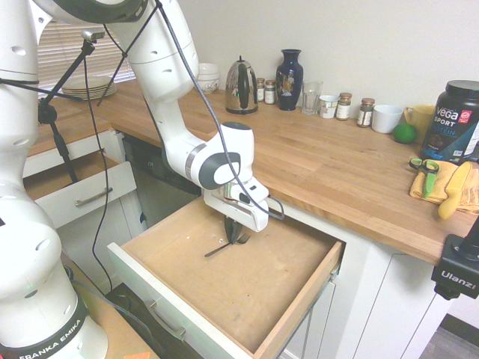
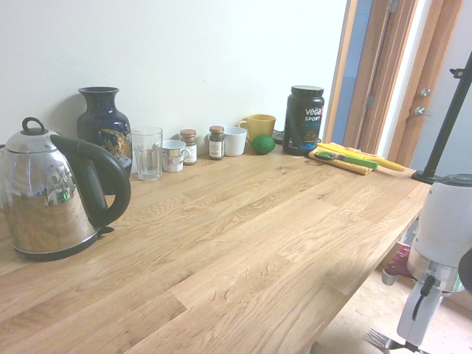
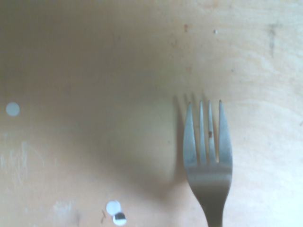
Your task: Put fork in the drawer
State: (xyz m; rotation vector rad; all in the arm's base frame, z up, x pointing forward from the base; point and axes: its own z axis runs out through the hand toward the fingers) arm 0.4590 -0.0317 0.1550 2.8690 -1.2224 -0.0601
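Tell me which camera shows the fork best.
The wrist view: the fork fills it close up, tines sharp against the drawer bottom. The first exterior view shows it small and dark below the pincer, which is shut on it. The second exterior view catches only its tines at the bottom edge.

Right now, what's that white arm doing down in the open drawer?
The white robot arm is putting a fork away. Its pincer points straight down, shut on the fork, holding it low over the brown bottom of the big open drawer. The fork has not been let go yet. The kettle, vase and jars on the wooden counter are not involved.
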